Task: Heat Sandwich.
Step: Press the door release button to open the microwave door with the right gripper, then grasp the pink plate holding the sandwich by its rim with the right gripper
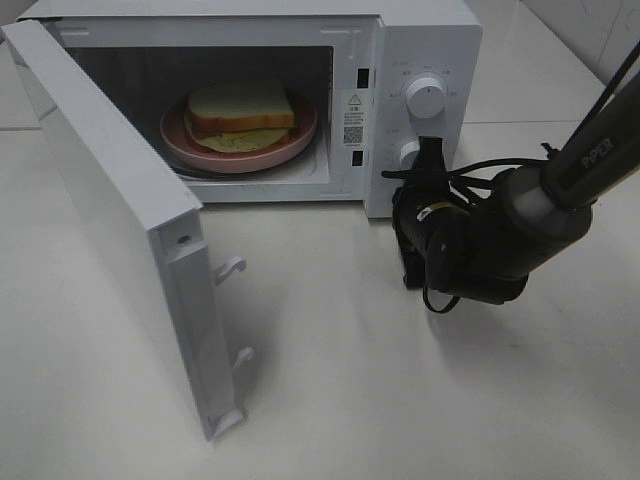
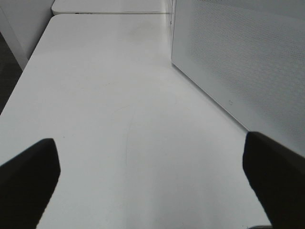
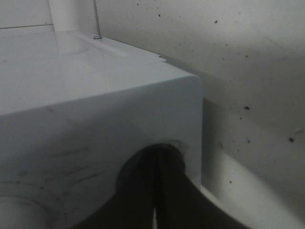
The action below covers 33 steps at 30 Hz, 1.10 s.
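Two hands: my left is spread wide and my right is pressed together.
My left gripper (image 2: 150,143): it hangs over bare white table (image 2: 109,95), and its dark fingers (image 2: 28,176) stand far apart with nothing between them. It does not show in the high view.
Beside my left hand: a dotted white panel (image 2: 238,52) rises from the table. I cannot tell whether it is the microwave's door or its side.
My right gripper (image 1: 432,155): it is at the microwave's control panel, just beside the lower knob (image 1: 408,153). In my wrist view the two fingers (image 3: 138,191) lie flat against each other, tips at the white front face near its rounded corner. They pinch nothing that I can see, and I cannot tell whether the tips touch the knob.
Microwave (image 1: 420,40): it stands at the back of the table with its door (image 1: 110,210) swung wide open toward my left side. Two latch hooks (image 1: 230,268) stick out of the door's free edge.
Upper knob (image 1: 427,98): it sits above the lower one, clear of my hand.
Sandwich (image 1: 240,110): it is inside the open cavity, lying on the pink plate (image 1: 200,150), pale bread on top and a yellowish layer showing below. It is well apart from both of my hands.
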Each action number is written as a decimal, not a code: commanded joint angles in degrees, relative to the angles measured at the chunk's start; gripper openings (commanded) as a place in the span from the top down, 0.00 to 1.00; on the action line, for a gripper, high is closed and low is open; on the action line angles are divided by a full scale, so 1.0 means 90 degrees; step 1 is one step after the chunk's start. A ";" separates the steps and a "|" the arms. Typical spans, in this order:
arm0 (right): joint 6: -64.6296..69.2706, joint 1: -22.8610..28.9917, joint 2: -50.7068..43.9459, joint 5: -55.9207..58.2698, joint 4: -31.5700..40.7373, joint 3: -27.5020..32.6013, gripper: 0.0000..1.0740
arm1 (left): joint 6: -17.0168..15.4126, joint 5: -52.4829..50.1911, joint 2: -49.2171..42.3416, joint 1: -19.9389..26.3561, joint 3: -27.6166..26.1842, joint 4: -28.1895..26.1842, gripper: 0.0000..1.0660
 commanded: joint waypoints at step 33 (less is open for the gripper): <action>-0.1038 -0.0210 -0.1706 0.2235 -0.0401 0.0847 0.98 | 0.0000 -0.0102 -0.0172 0.0019 0.0025 -0.0045 0.05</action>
